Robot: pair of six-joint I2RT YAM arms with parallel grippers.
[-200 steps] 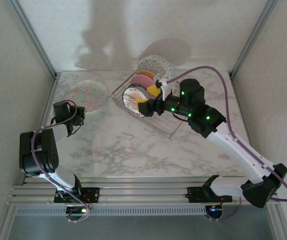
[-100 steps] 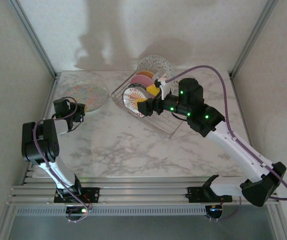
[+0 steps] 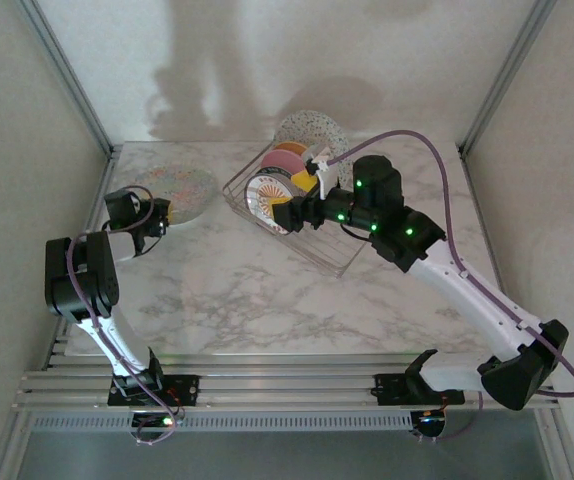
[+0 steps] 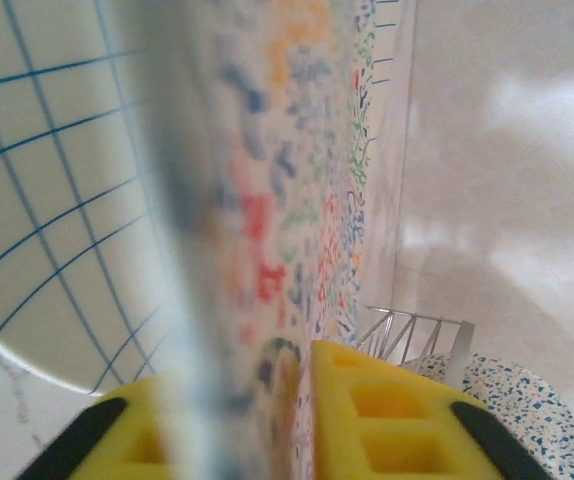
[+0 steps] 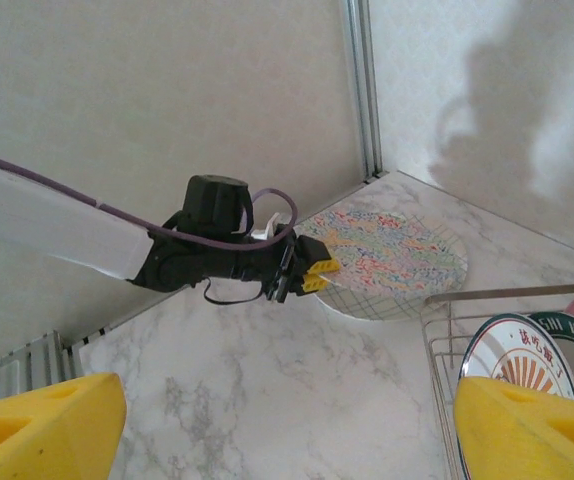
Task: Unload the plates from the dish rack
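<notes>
Top: left gripper at rim of speckled plate on table, left rear; right gripper at dish rack with upright plates.
Left wrist: plate rim between yellow fingers, grip unclear.
Right wrist: jaws wide, empty.

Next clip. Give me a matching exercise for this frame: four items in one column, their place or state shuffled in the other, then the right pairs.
Column one
1. left-hand speckled plate
2. sunburst plate
3. pink plate
4. right end effector

Column two
A. open, nothing between its fingers
B. standing deeper in the dish rack, behind other plates
C. out of the rack at the table's left rear, rim between the left end effector's fingers
D. frontmost plate standing in the rack

Pairs: 1-C; 2-D; 3-B; 4-A
</notes>
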